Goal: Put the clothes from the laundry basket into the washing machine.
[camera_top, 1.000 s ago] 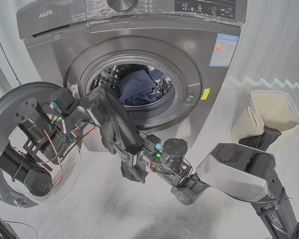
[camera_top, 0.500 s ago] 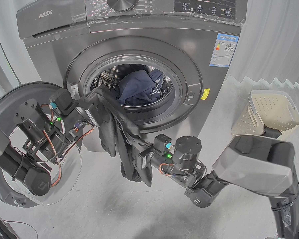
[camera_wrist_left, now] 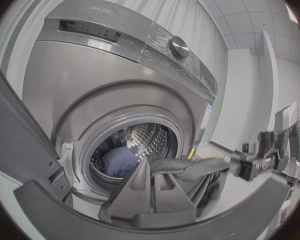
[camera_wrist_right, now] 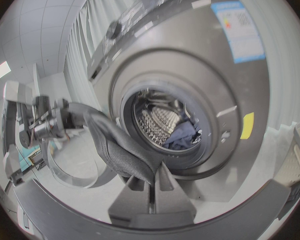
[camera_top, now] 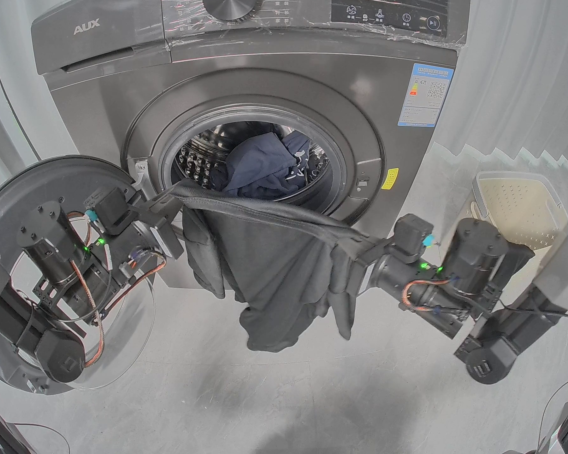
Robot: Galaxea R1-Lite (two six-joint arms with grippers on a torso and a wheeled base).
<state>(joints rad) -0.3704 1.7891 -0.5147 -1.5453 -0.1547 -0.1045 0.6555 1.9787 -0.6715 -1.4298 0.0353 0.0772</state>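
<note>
Standing at twelve o'clock in the head view, the washing machine point(camera_top: 385, 52) faces the robot with its porthole uncovered. Its round door point(camera_top: 38, 178) is swung wide at nine o'clock. A dark grey garment point(camera_top: 278, 266) is stretched across the front of the opening, covering part of the porthole's lower rim. Its top edge is pulled into a taut line that slopes from ten o'clock down to four o'clock, and the rest hangs in loose folds toward six o'clock, clear of the floor. The cream laundry basket point(camera_top: 524, 203) sits on the floor at three o'clock, just beside the machine's right flank and partly behind the right arm. Inside the drum, a navy garment point(camera_top: 259, 162) lies heaped on the bottom, near the opening. The left gripper point(camera_top: 170, 200) is clamped on the grey garment's ten o'clock end, near the door hinge, with its jaws pinched tight on the hem point(camera_wrist_left: 190, 167). The right gripper point(camera_top: 360, 250) is clamped on the four o'clock end, its jaws closed over a fold of the same cloth.
</note>
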